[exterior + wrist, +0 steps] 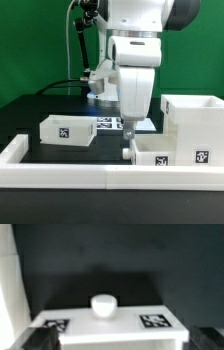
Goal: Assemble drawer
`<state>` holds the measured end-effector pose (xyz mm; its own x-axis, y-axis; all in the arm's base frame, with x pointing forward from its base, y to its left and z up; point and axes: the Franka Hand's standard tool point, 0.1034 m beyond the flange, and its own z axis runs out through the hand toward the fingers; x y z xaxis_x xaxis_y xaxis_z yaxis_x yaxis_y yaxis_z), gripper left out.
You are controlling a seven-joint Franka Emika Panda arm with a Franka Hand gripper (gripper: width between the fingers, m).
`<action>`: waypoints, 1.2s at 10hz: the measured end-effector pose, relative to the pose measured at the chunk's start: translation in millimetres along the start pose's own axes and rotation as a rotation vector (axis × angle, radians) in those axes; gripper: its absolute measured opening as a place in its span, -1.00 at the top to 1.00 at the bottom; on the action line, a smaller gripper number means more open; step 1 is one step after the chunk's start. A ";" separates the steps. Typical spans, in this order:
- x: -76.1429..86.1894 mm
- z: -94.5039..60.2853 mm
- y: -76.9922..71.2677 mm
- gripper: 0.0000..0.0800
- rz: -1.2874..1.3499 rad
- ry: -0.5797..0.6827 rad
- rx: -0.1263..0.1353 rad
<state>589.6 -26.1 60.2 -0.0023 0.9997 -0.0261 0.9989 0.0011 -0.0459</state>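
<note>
The tall white drawer housing [195, 122] stands at the exterior view's right. One small white tray [67, 129] sits at the left. A second tray [165, 152] lies at the left of the housing. In the wrist view this tray's tagged face [120, 322] carries a white knob [103, 306] between two tags. My gripper [127, 151] hangs low at that tray's left end in the exterior view. In the wrist view the gripper [125, 339] is open, with one dark finger [40, 339] on each side of the tray. I cannot tell if the fingers touch it.
A low white border wall [100, 178] runs along the front and the exterior view's left side [15, 150]. The marker board [112, 123] lies behind the arm. A black cable and stand [78, 50] rise at the back.
</note>
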 end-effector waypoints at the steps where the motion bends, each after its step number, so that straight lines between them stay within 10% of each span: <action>1: -1.1 0.9 7.1 -0.62 0.001 0.002 -0.005; 8: -33.1 30.3 -12.2 -0.62 -0.015 0.202 0.031; 12: -9.3 35.2 -5.2 -0.62 -0.017 0.260 0.040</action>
<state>582.8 -36.4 25.6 -0.0019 0.9727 0.2320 0.9962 0.0220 -0.0839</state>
